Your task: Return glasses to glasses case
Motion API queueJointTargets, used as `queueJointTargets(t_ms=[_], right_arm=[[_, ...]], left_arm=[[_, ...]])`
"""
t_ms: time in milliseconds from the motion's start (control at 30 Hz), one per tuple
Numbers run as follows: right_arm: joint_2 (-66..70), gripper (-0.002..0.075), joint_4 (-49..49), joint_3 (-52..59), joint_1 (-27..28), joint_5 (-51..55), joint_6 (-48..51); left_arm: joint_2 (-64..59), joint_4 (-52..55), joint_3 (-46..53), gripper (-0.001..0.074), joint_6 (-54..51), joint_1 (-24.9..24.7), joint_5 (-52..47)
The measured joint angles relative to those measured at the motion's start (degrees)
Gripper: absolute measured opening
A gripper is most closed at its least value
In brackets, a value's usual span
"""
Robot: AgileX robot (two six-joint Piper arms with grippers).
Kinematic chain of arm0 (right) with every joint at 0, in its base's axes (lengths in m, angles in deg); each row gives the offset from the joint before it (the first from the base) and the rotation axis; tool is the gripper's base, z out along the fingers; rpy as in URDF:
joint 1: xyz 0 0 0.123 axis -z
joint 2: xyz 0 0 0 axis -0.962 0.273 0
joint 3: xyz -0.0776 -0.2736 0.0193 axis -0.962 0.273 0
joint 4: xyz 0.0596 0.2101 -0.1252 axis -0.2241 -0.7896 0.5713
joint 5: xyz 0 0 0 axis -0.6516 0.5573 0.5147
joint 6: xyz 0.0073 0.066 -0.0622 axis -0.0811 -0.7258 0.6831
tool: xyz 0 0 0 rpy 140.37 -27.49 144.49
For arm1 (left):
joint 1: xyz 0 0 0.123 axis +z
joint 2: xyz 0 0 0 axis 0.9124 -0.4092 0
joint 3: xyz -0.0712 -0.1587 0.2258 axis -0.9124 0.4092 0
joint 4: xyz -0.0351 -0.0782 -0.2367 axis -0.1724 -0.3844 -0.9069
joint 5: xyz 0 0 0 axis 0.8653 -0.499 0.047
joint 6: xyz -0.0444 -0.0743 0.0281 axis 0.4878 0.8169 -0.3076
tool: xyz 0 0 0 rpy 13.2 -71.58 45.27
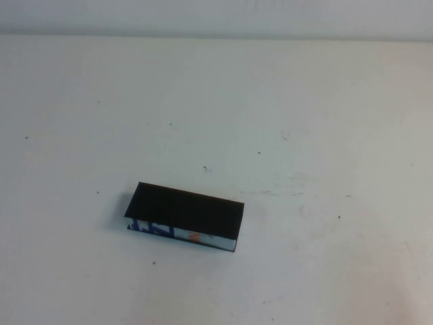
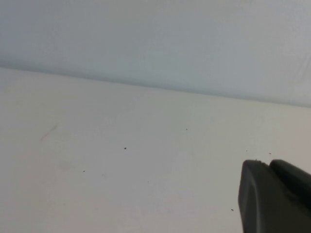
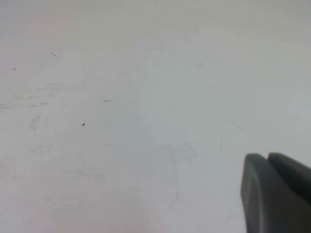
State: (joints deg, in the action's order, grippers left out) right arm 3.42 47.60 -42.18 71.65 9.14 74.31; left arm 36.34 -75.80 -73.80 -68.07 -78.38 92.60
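Note:
The glasses case lies on the white table a little left of centre, towards the near side. Its flat black lid is down and its white side printed in blue and orange faces me. The glasses are out of view. Neither arm shows in the high view. In the left wrist view my left gripper is shut and empty over bare table. In the right wrist view my right gripper is shut and empty, also over bare table. The case shows in neither wrist view.
The white table carries small dark specks and faint scuff marks right of the case. Its far edge meets a pale wall.

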Motion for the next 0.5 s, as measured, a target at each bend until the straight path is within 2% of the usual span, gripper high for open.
queueJointTargets(t_ms=[500], right_arm=[[0.00,-0.0011,-0.81,0.00,-0.28,0.10,0.21]], left_arm=[[0.00,0.00,0.00,-0.0004,0.00,0.00,0.00]])
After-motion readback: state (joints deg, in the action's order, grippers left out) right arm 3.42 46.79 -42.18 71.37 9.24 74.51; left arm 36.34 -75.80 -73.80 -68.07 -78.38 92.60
